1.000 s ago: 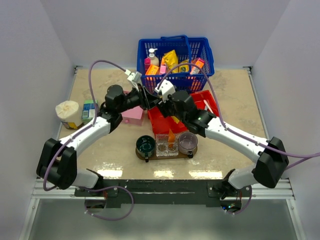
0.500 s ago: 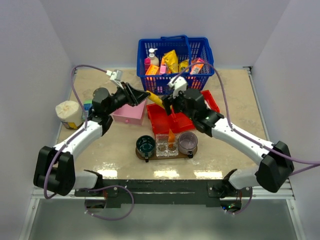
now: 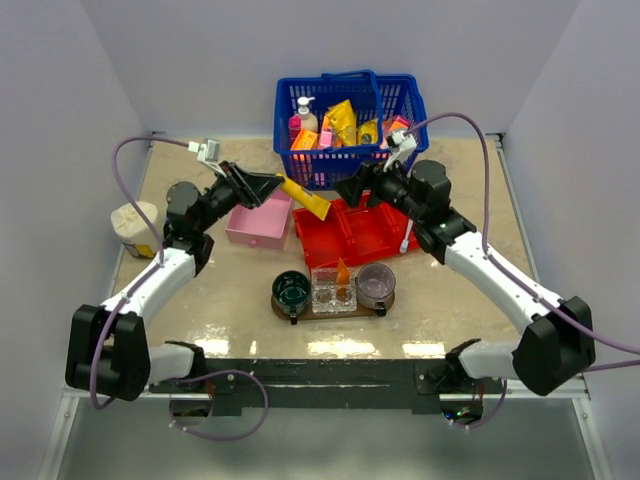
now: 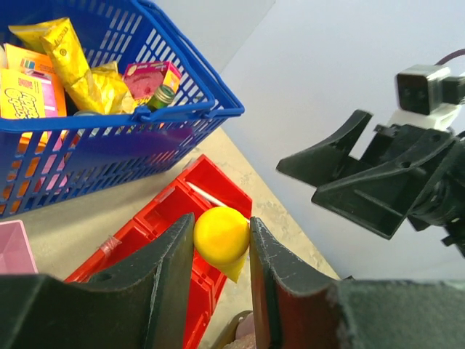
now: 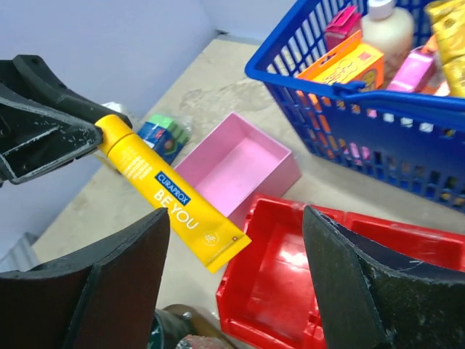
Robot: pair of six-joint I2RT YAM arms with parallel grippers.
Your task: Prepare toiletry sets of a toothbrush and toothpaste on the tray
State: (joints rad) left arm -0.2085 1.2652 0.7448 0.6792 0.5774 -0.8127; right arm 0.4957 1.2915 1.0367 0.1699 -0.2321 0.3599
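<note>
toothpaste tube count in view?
2. One yellow tube is clamped in the left gripper, in the air near the red bin. One orange tube stands in the clear holder on the tray. The basket clutter could hide more.

White arms [image 3: 165, 278], black joints [image 3: 105, 335] (thin purple cables [image 3: 455, 114]), small white wrist cameras [image 3: 208, 150]

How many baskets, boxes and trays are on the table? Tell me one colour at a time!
blue basket: 1
red bin: 1
pink box: 1
brown tray: 1
Total: 4
</note>
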